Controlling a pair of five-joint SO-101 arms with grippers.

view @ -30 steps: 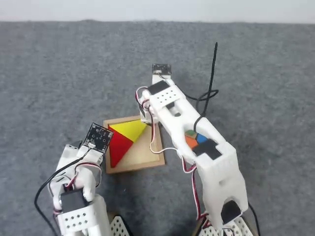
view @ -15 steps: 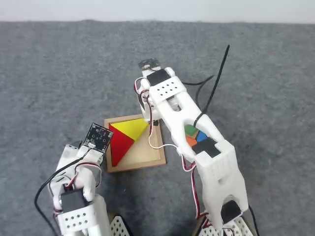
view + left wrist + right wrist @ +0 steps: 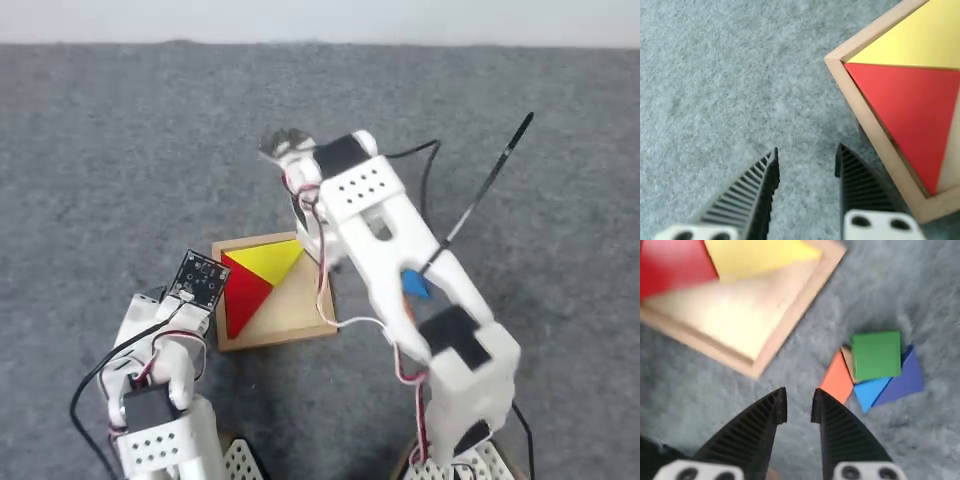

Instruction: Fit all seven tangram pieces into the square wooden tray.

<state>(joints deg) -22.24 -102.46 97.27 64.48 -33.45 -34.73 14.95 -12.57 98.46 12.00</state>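
The square wooden tray (image 3: 300, 318) lies on the grey carpet with a yellow triangle (image 3: 266, 258) and a red triangle (image 3: 243, 291) in its far-left half. My right gripper (image 3: 798, 393) hovers open, fingers a narrow gap apart, over carpet between the tray's edge (image 3: 790, 327) and a cluster of loose pieces: green square (image 3: 876, 355), orange triangle (image 3: 836, 382), blue triangle (image 3: 870, 391), dark blue piece (image 3: 901, 381). In the high view a blue piece (image 3: 413, 284) peeks past the right arm. My left gripper (image 3: 807, 151) is open and empty above carpet beside the tray's corner (image 3: 834, 59).
The right arm (image 3: 400, 270) spans the area right of the tray and hides most of the loose pieces in the high view. The left arm (image 3: 160, 390) sits at the near left. Bare grey carpet (image 3: 120, 150) stretches to the left and far side.
The right arm has swung and lifted, its wrist end shifting right; the orange and green pieces seen through it earlier are covered. The left arm and tray stay put.
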